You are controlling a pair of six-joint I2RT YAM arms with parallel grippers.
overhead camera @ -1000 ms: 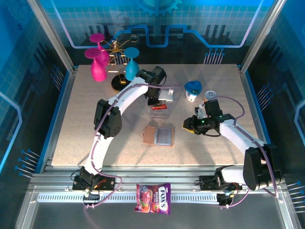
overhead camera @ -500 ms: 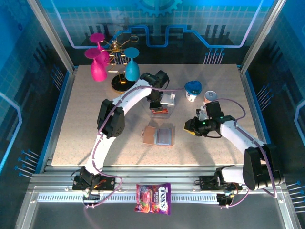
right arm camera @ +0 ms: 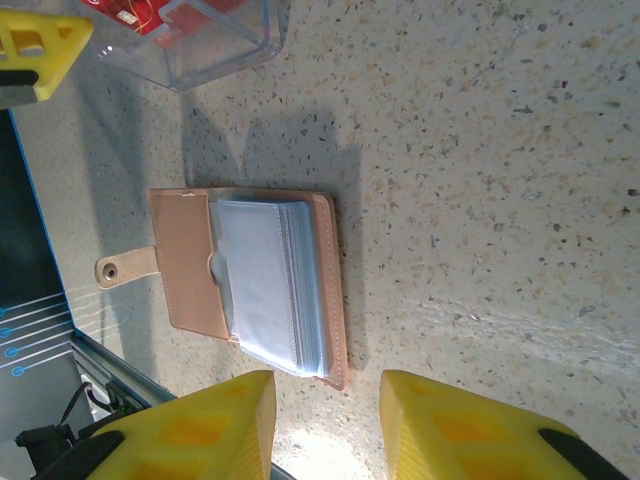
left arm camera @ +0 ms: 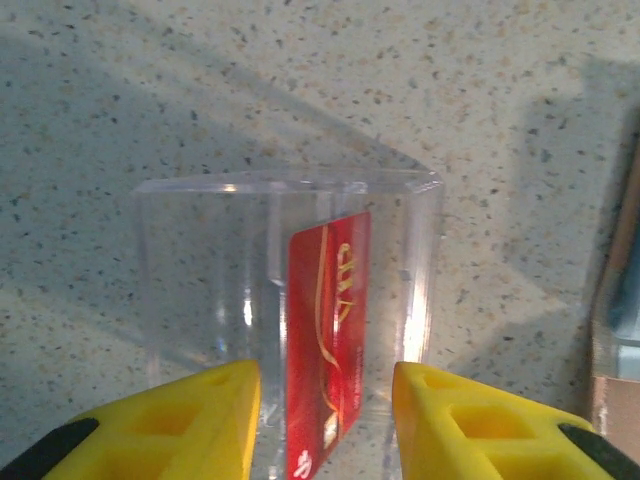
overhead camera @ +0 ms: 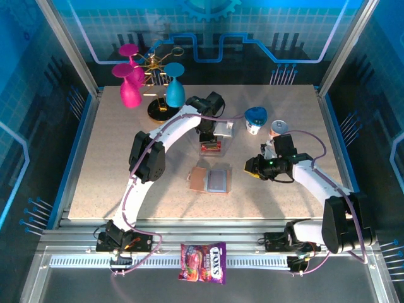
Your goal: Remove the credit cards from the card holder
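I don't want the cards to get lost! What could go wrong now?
The red card stands on edge in the clear box, right by the open left jaws; pulling away, they might snag it or tip the box. The card holder lies open, unheld, ahead of the right jaws, so it might slide or flip shut if they poke its pockets.

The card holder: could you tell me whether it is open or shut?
Open: the card holder lies flat, flap spread, grey-blue pockets exposed.

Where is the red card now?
In the left wrist view, the red card stands inside the clear box, between the left gripper's spread fingers.
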